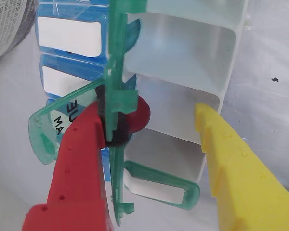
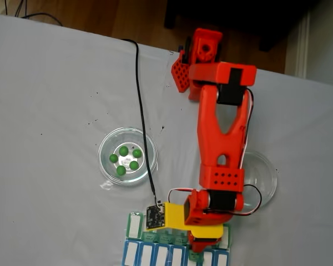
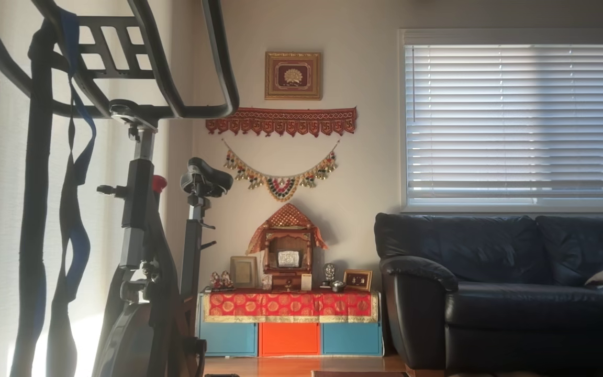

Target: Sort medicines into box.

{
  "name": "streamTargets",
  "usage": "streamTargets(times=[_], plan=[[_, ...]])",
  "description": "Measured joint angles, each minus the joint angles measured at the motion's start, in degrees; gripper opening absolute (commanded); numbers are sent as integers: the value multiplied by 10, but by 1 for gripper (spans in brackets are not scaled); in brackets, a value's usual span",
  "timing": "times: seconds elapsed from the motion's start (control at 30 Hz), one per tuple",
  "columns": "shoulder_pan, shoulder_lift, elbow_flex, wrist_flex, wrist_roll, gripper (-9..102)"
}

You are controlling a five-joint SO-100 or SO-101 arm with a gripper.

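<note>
Hovering the gripper (image 1: 159, 130) over the box (image 1: 183, 67) in the wrist view, I'm seeing the jaws spread — a red ball (image 1: 140, 114) sitting beside the red finger (image 1: 82, 154), partly behind an upright green lid (image 1: 116, 96), above an open compartment. I'm judging these balls light, hard and slick — taking them across the middle; five green ones (image 2: 125, 159) are waiting in the glass dish (image 2: 106, 145).
</note>
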State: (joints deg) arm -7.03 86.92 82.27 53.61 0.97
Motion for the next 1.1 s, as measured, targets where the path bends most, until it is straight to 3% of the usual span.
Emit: streamTargets(times=[0.57,0.73,0.87,1.1], plan=[[-3,1,3,1,-9,21],[-4,15,3,31,-18,1],[-4,44,3,75,-36,1],[-24,208,138,110,-87,1]])
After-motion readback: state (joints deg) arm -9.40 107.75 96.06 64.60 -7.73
